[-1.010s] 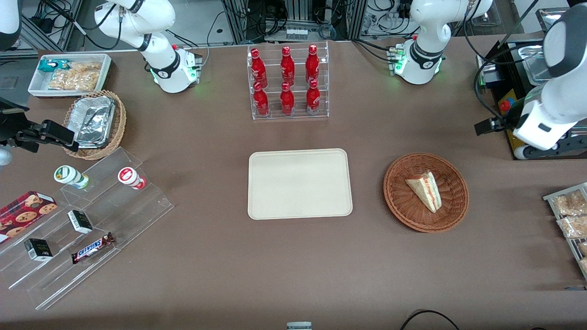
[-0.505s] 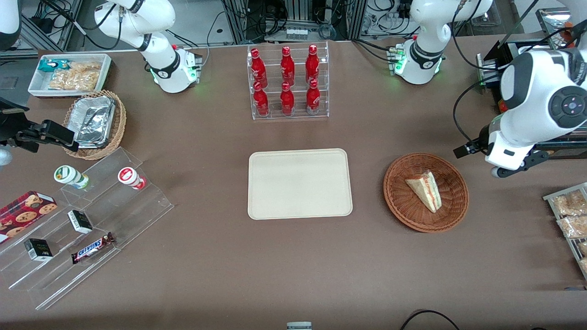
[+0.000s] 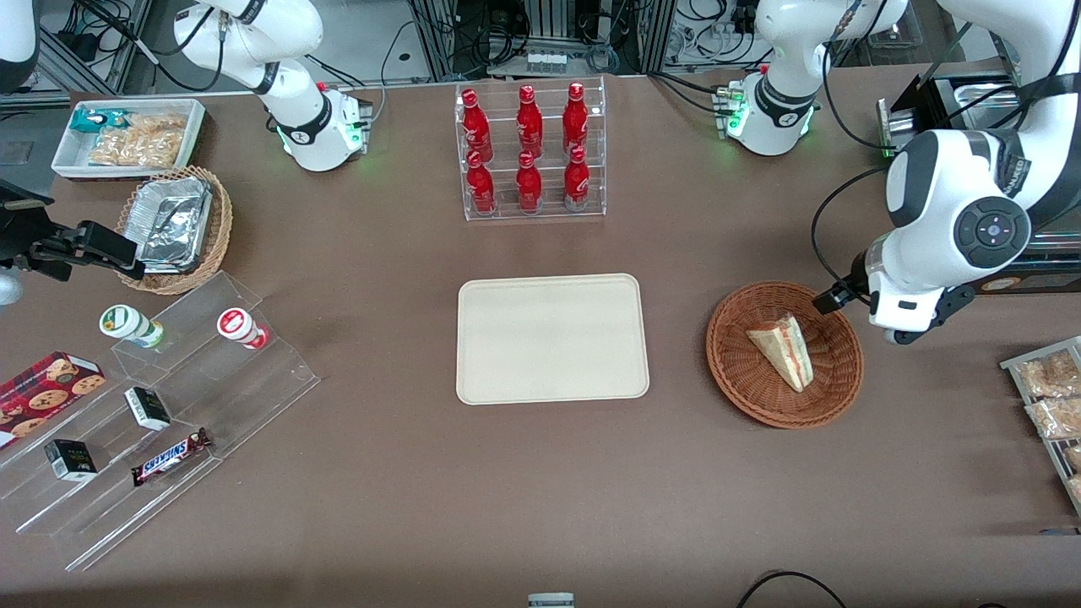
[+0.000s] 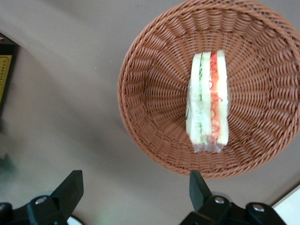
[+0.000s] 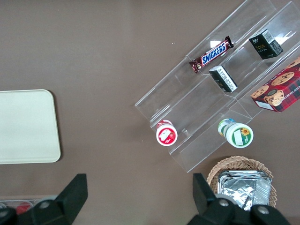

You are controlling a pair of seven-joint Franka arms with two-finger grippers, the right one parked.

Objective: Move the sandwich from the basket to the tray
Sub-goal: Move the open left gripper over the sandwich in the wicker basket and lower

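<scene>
The sandwich, a wrapped white-bread wedge with red and green filling, lies in the round reddish-brown wicker basket. The beige tray sits flat at the table's middle, beside the basket and toward the parked arm's end, with nothing on it. In the left wrist view my gripper is open and holds nothing. It hangs over bare table just outside the basket rim, with the sandwich a little way ahead of its fingertips. In the front view the working arm's hand hovers by the basket's edge toward the working arm's end.
A clear rack of red bottles stands farther from the front camera than the tray. Toward the parked arm's end are a stepped acrylic shelf with snacks, a tan basket with foil containers and a white bin. Snack packs lie at the working arm's end.
The working arm has swung in from the table's end and come down beside the basket. Sandwich, basket and tray have not moved.
</scene>
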